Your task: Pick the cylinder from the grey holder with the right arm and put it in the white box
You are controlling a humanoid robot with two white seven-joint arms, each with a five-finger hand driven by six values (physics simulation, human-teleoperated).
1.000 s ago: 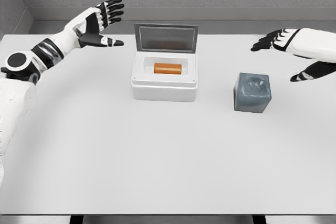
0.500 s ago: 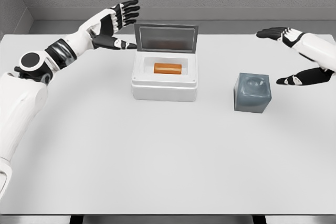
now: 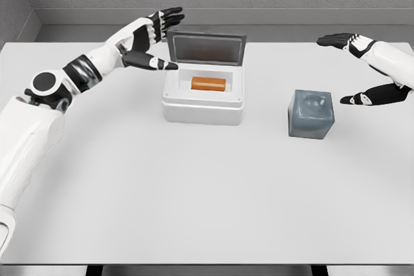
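Note:
An orange cylinder (image 3: 207, 83) lies on its side inside the white box (image 3: 203, 109), whose grey lid (image 3: 206, 48) stands open at the back. The grey holder (image 3: 311, 114), a cube with an empty dimple on top, sits to the right of the box. My right hand (image 3: 352, 69) hovers open to the upper right of the holder, holding nothing. My left hand (image 3: 160, 40) is open with spread fingers, just left of the lid's edge, thumb pointing at the box's back left corner.
The white table (image 3: 194, 192) carries only the box and the holder. A grey wall runs along its far edge.
My left hand has moved right toward the box lid, and the box appears nudged slightly. My right hand has drawn back to the right and spread wider.

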